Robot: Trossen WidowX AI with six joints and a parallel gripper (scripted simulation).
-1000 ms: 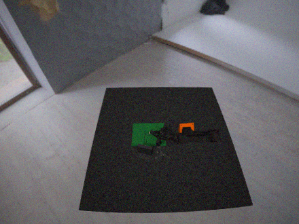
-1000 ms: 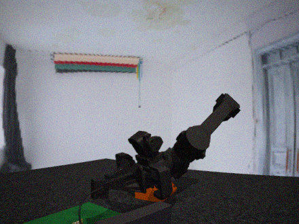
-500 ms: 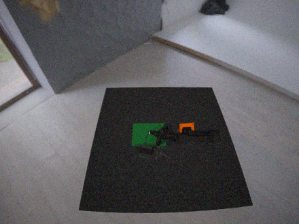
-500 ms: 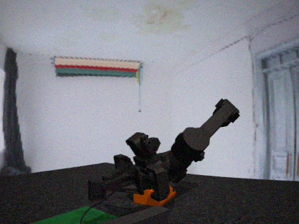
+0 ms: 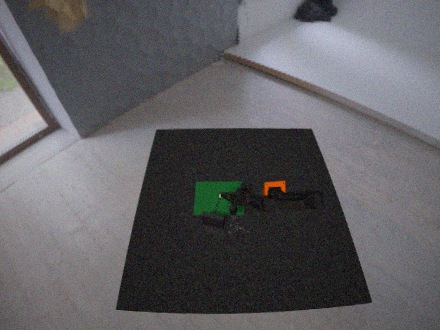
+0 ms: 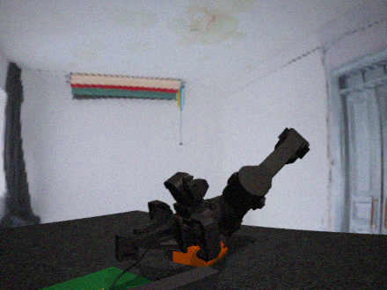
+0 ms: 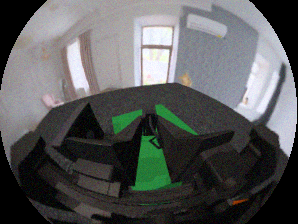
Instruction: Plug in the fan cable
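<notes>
The gripper [image 7: 152, 137] is clamping the plug [image 7: 153, 140] low over the green board [image 5: 207, 197]; it should be lining up squarely before pressing down.

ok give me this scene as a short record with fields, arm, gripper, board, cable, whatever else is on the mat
arm: dark six-joint arm folded low, reaching out over the board
gripper: parallel-jaw gripper shut on the small dark fan plug, above the board
board: flat green circuit board lying on the dark mat
cable: thin dark fan cable trailing down over the board's near edge
header: too small to make out
other: orange bracket on the mat beside the board, next to the arm
task state: plug in the gripper; seating not visible
</notes>
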